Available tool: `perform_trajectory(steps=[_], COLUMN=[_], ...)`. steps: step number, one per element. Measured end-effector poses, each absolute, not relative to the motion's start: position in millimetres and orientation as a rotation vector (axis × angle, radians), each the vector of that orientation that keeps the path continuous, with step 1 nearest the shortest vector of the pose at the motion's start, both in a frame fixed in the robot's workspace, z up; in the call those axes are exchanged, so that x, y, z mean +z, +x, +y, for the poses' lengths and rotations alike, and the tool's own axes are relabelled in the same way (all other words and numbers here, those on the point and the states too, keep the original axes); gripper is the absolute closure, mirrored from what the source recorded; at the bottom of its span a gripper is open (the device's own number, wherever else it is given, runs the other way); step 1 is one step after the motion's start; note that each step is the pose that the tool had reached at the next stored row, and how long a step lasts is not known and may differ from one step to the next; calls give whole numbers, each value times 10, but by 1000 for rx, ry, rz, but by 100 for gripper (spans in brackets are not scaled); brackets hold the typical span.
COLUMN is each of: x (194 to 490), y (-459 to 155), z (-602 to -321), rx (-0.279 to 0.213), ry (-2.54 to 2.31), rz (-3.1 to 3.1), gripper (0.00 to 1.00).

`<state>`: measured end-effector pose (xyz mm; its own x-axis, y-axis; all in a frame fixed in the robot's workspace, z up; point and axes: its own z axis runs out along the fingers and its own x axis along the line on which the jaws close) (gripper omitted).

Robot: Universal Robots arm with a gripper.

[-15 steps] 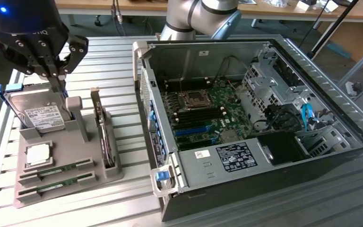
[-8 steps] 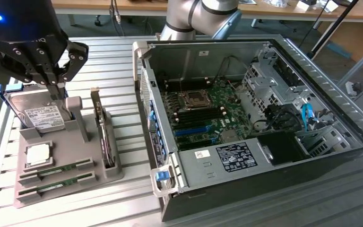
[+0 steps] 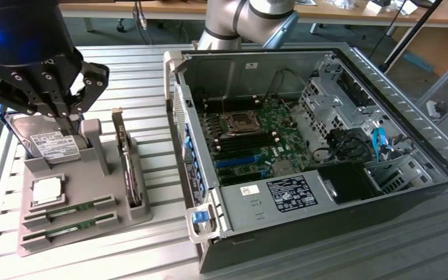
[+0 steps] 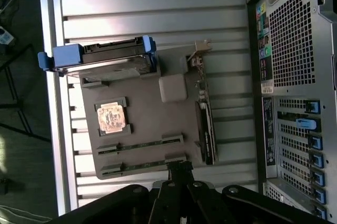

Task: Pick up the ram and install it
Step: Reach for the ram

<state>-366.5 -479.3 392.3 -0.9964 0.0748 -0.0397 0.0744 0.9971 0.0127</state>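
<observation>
Two ram sticks lie side by side in slots at the near end of the grey holder (image 3: 103,184): one ram (image 3: 68,210) (image 4: 139,144) and a second ram (image 3: 70,228) (image 4: 142,164). Each is a thin green strip. My gripper (image 3: 74,118) (image 4: 179,168) hangs high above the holder, beside the hard drive in the exterior view. Its black fingers are shut together with nothing between them. In the wrist view the fingertips show just past the end of the second ram.
The holder (image 4: 142,113) also carries a silver hard drive (image 3: 49,144) (image 4: 113,58) with blue rails, a square processor (image 3: 46,190) (image 4: 111,117) and a dark expansion card (image 3: 130,172) (image 4: 205,129) standing on edge. The open computer case (image 3: 395,87) (image 4: 295,77) lies on the exterior view's right, its motherboard (image 3: 247,137) exposed.
</observation>
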Motion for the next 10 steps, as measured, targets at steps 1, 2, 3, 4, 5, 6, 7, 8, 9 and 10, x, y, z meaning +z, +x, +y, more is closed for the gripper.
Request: perform_trajectory(steps=[1,2,3,4,5,6,7,8,9,10], x=[3922,3922,3921,3920,3918,3917,3915,3914,3913,3912], y=[-3666,-3666,-3666,-3666,-3667,-3667,-3668,-3668,-3669,-3669], z=[-4812,-4834,-4855,-4874,-4897,-4918,-4943,-4964,-4986,-5009], rx=[15,13,11,10,8,7,5,4,3,1], ry=[116,116,116,116,116,116,115,115,116,116], rz=[3099,3099,3099,3099,3099,3099,3099,3099,3099,3099], gripper=[89,89,89,89,89,89,89,89,89,89])
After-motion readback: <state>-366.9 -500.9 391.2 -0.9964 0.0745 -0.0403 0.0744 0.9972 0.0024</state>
